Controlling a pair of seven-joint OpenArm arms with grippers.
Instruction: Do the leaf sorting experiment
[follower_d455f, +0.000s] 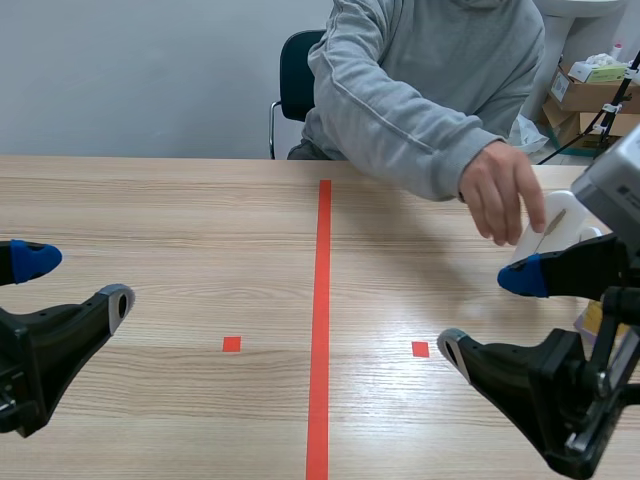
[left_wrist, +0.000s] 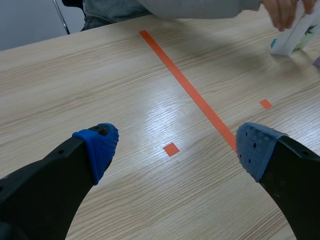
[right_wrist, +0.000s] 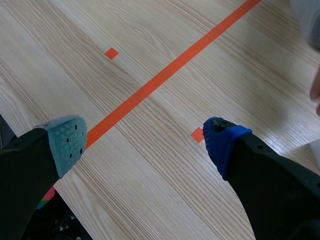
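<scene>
A person in a grey sweatshirt sits across the table, and their hand (follower_d455f: 500, 195) rests on a white box (follower_d455f: 556, 226) at the far right. The same white box (left_wrist: 292, 35), with a green patch, shows in the left wrist view far ahead of the gripper, under the hand (left_wrist: 282, 12). I see leaf shapes on the white box. My left gripper (follower_d455f: 75, 282) hovers open over the left half of the table, nothing between its fingers (left_wrist: 100, 145). Low at the right, my right gripper (follower_d455f: 488, 315) is also open and holds nothing, just in front of the box.
A red tape line (follower_d455f: 323, 300) runs down the table's middle, with a small red square (follower_d455f: 231, 344) on the left and another (follower_d455f: 420, 349) on the right. A chair (follower_d455f: 295, 75) and cardboard boxes (follower_d455f: 585, 95) stand behind the table.
</scene>
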